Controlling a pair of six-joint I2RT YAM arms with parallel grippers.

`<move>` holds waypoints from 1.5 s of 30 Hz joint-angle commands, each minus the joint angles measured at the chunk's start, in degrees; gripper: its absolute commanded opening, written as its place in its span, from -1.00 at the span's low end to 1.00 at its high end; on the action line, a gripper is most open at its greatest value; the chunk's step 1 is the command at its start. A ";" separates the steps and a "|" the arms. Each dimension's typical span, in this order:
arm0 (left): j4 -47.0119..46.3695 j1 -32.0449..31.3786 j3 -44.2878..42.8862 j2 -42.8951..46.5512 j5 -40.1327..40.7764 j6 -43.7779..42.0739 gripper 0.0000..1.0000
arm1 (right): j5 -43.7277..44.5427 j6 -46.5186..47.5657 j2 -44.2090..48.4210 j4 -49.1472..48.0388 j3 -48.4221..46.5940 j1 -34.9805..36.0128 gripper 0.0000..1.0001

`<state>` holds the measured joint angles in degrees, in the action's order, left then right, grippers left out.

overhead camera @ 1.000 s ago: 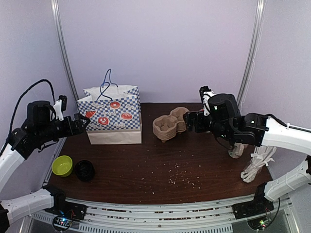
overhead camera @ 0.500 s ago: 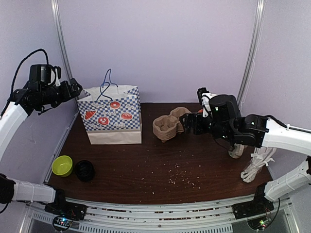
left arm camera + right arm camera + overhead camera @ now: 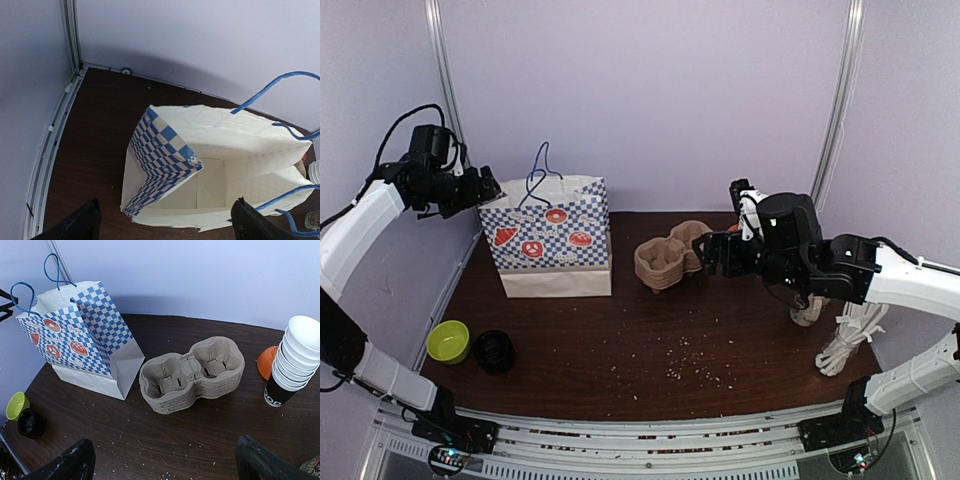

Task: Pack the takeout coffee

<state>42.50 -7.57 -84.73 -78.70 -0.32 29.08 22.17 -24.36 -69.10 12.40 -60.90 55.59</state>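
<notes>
Sitting nearest on the dark surface [image 3: 620,330] are a green bowl [image 3: 448,341] and a black ridged object [image 3: 494,351] just beside it at the left, with crumbs scattered toward the middle. Farther in, the right tool [image 3: 705,250] hangs with its fingers wide apart and nothing between them, facing a stack of pulp cup carriers [image 3: 192,372]. Right of the carriers stands a stack of lidless cups [image 3: 292,360]. At the back left a checked paper bag [image 3: 552,240] stands upright and open. The left tool [image 3: 166,202] hovers over its mouth, fingers spread and empty. The takeout coffee shows in no view, so I cannot tell where it lies relative to either tool.
</notes>
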 commanded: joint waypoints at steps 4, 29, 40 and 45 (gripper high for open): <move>0.03 -8.06 -9.71 1.31 -0.99 -3.02 0.91 | -1.32 -0.16 0.46 0.59 -2.50 0.05 1.00; 0.05 -22.95 10.54 22.34 9.43 3.53 0.97 | -5.14 -6.37 -11.96 -2.46 -2.83 -4.79 0.90; 4.17 -24.45 37.86 40.35 1.00 20.74 0.94 | -8.46 -8.19 -18.73 -3.76 -3.51 -5.19 0.85; 4.08 -29.03 43.14 42.97 1.32 26.53 0.91 | -8.34 -7.78 -18.50 -2.18 -3.28 -5.23 0.84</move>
<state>48.16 -33.54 -43.42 -37.47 2.15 48.42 14.20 -31.77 -87.99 9.61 -62.76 50.70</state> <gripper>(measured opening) 0.957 0.923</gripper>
